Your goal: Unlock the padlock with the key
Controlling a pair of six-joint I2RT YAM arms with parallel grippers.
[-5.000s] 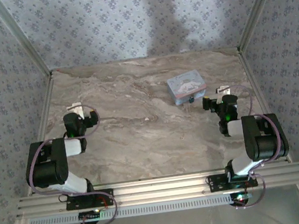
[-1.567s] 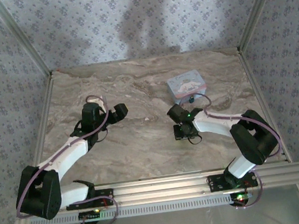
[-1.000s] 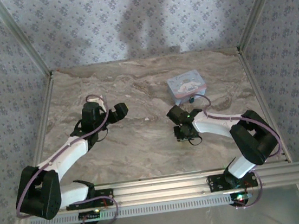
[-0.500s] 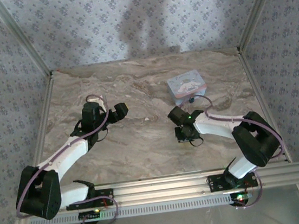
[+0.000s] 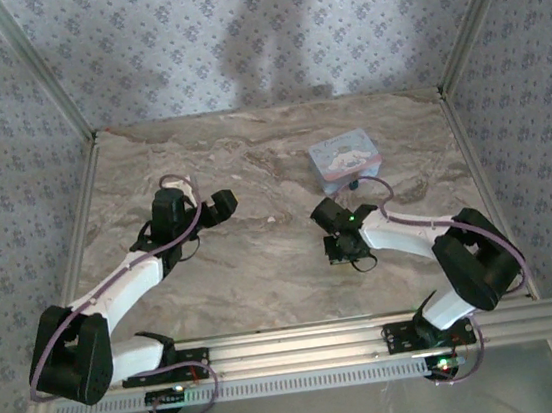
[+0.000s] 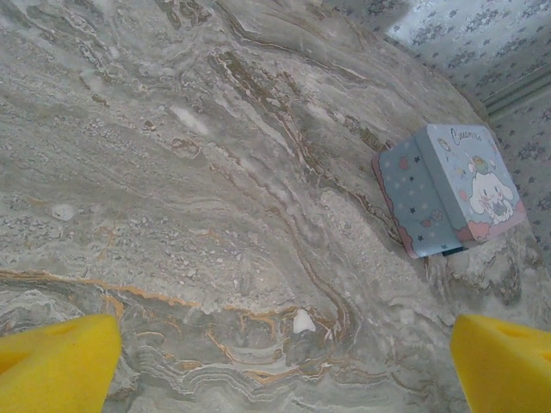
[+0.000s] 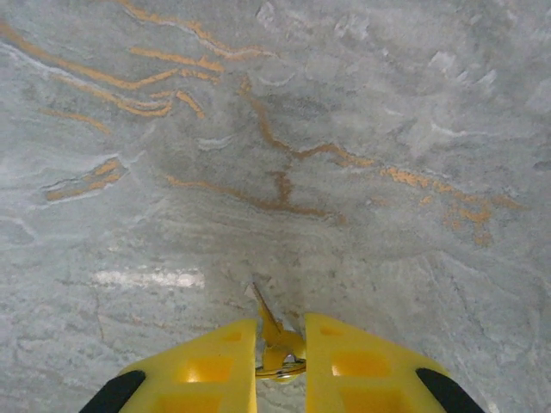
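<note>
The right gripper is pinching the small brass key between its yellow fingers, with the blade pointing forward, ready for a keyhole. Its arm is reaching low over the marble surface with the wrist bent down. The padlock is sitting just beyond, at the near edge of the tin, while the left gripper is hanging wide open with its arm stretched toward the middle, probably to steady the lock.

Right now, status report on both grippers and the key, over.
Left gripper open over table. Right gripper shut on key. Dark bit at edge of tin, likely the padlock.
</note>
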